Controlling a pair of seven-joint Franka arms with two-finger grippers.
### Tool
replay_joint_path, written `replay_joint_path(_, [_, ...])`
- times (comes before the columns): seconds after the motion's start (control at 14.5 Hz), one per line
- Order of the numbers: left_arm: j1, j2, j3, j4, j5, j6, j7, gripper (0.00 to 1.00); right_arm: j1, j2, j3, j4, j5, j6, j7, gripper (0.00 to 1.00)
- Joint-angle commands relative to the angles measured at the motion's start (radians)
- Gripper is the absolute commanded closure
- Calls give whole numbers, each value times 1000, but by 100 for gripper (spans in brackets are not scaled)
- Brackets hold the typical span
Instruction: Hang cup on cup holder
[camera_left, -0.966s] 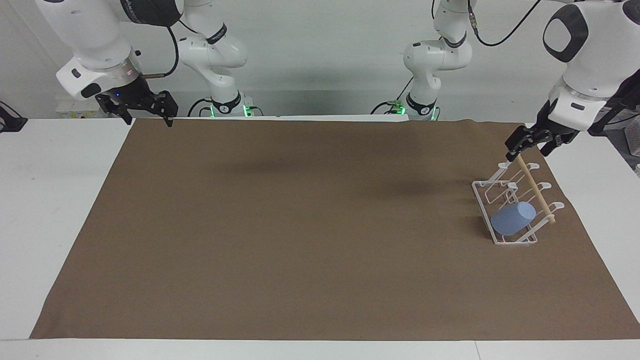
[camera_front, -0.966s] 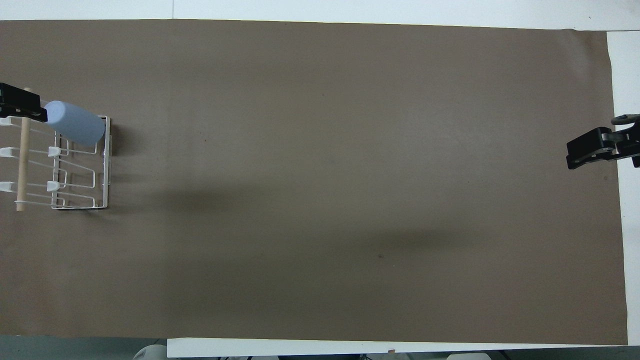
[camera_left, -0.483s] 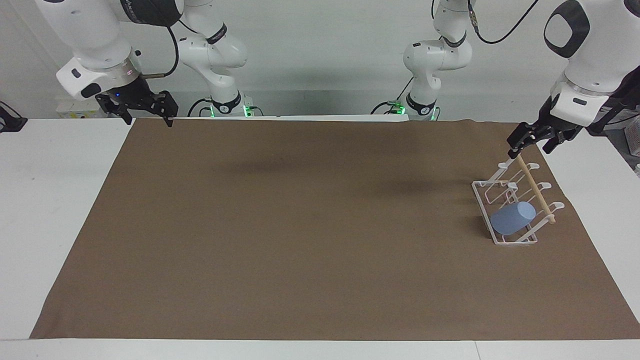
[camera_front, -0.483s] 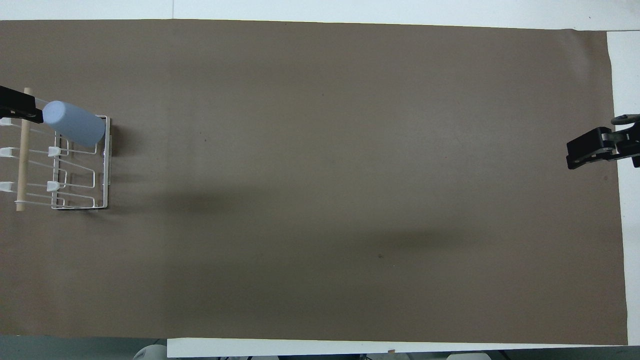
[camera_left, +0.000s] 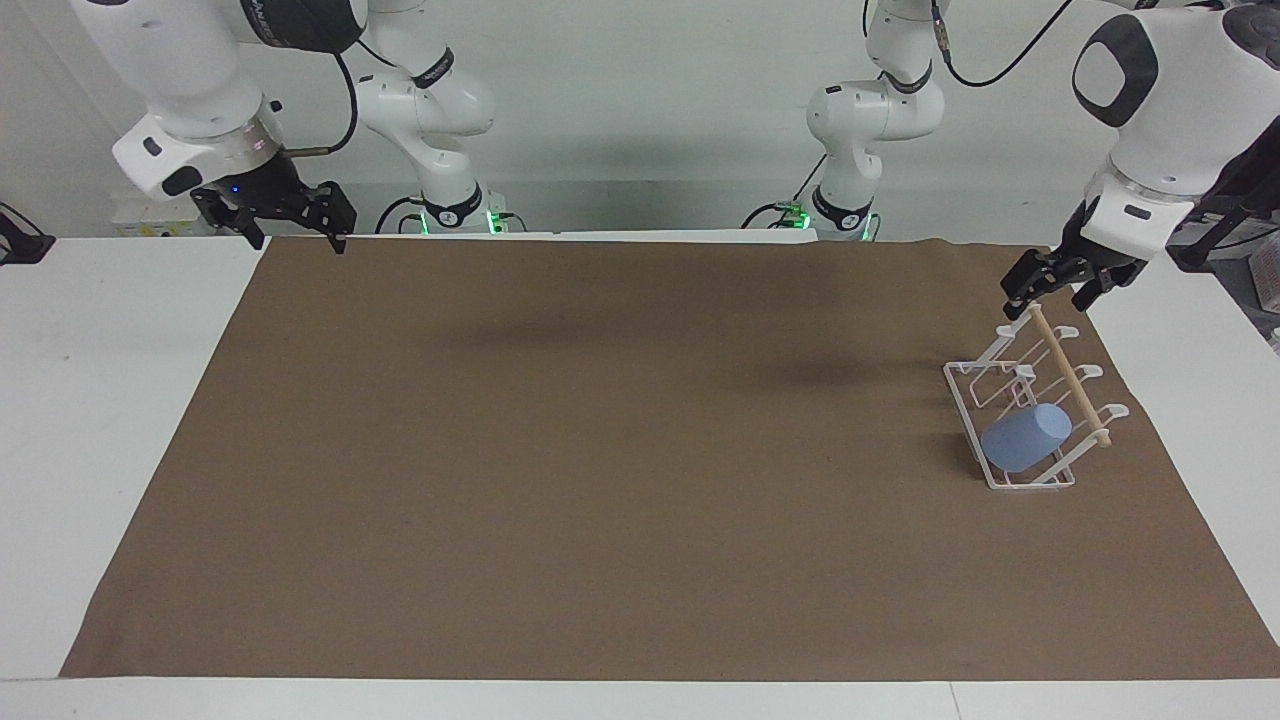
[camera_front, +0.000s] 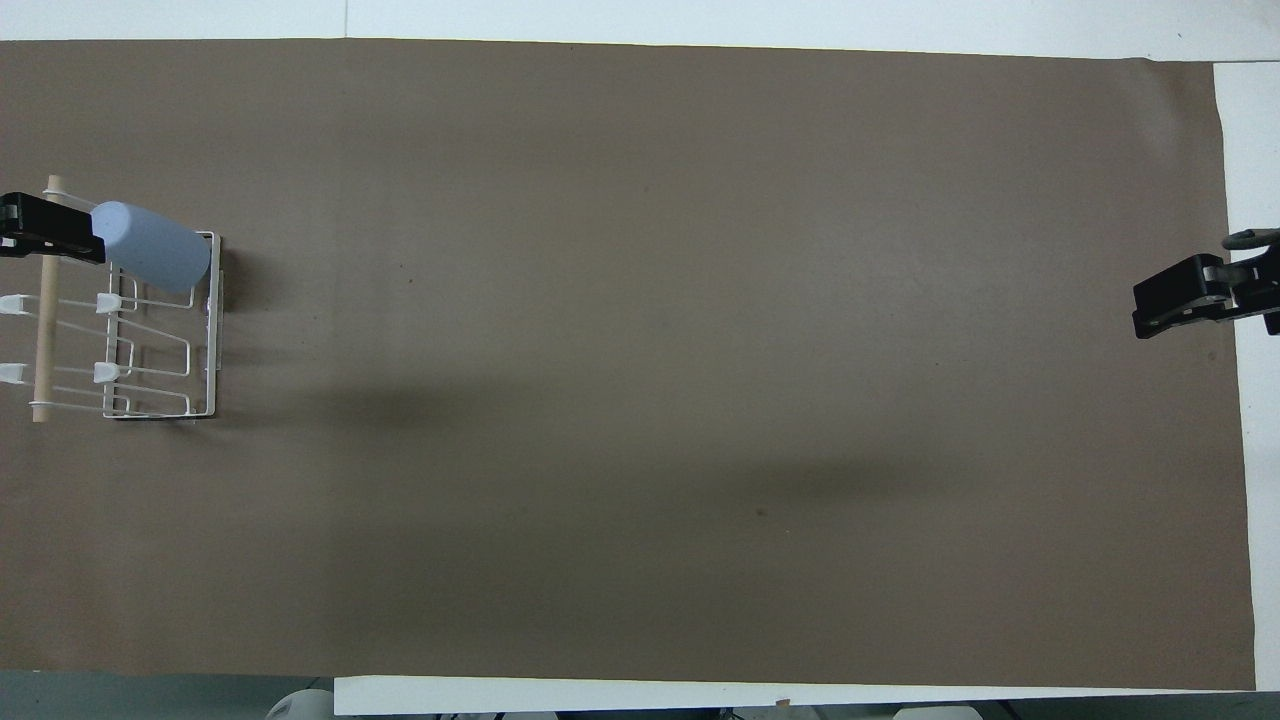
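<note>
- Cup: slipped tilted over a slanted prong of the cup holder, at the left arm's end of the table; the slant keeps it on.
- Left gripper: open, empty, above the holder's wooden bar.
- Right gripper: open, waiting over the table's other end.

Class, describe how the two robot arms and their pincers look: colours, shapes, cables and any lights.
Both arms have glossy white, rounded shells with dark joint patches. Black cables run along the upper links, and green lights glow at both bases. The left pincer and the right pincer are black, angular and two-fingered, each below a white wrist.
</note>
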Motion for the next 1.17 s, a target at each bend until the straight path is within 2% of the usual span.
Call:
replay_joint_path(0.0, [28, -47, -14, -38, 11, 26, 22, 0, -7, -18, 6, -20, -3, -1, 0, 1])
replay_joint_path(0.28, [19, -50, -14, -71, 11, 26, 22, 0, -7, -18, 6, -20, -3, -1, 0, 1])
replay_joint_path(1.1, [8, -50, -14, -70, 9, 7, 15, 0, -7, -18, 6, -20, -3, -1, 0, 1])
